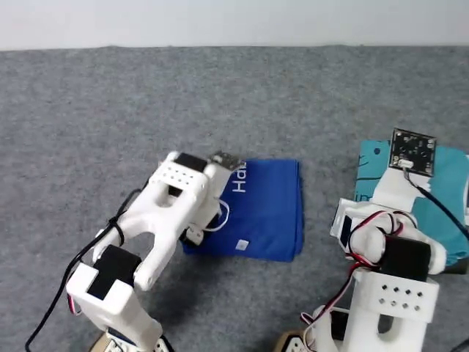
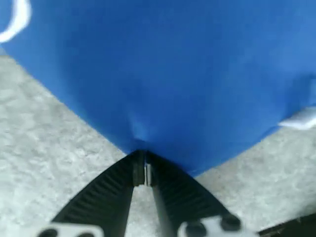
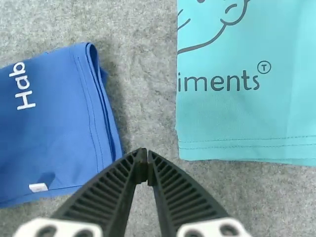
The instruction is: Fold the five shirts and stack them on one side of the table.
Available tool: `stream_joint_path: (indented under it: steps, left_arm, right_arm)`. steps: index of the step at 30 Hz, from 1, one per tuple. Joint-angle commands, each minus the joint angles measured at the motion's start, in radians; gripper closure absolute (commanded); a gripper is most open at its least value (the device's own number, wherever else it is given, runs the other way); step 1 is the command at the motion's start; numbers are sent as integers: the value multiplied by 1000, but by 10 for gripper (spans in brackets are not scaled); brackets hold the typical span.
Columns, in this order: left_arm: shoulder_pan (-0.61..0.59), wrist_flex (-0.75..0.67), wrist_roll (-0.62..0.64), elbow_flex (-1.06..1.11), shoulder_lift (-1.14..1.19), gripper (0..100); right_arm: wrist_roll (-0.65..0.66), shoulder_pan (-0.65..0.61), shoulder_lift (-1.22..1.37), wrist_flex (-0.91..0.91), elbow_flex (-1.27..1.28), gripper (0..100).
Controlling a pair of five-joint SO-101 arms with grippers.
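Note:
A folded blue shirt (image 1: 267,209) with white print lies at the table's middle. My left arm (image 1: 172,198) leans over the shirt's left side. In the left wrist view my left gripper (image 2: 143,160) is shut on the edge of the blue shirt (image 2: 173,74), and the cloth puckers at the fingertips. A teal shirt (image 1: 451,183) with dark print lies flat at the right edge, partly under my right arm (image 1: 392,242). My right gripper (image 3: 146,157) is shut and holds nothing. It hangs over bare carpet between the blue shirt (image 3: 54,143) and the teal shirt (image 3: 242,98).
Grey carpet (image 1: 110,110) covers the table, with wide open room at the back and the left. A pale wall (image 1: 234,22) runs along the far edge. Both arm bases stand at the front edge.

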Motion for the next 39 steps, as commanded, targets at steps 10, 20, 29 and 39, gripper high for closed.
stream_joint_path:
  steps: [10,20,29,39]
  left_arm:
    - [-86,115,-15,-216,-233,987]
    - [-232,216,-80,-246,-454,987]
    - [-399,213,-195,-147,-707,986]
    - [-715,206,-287,-71,-798,985]
  right_arm:
    - [-2,4,-8,-119,-8,990]
    - [-9,-150,114,-173,66,990]
    - [-11,-251,367,-320,20,825]
    - [-12,-334,696,-493,-175,786]
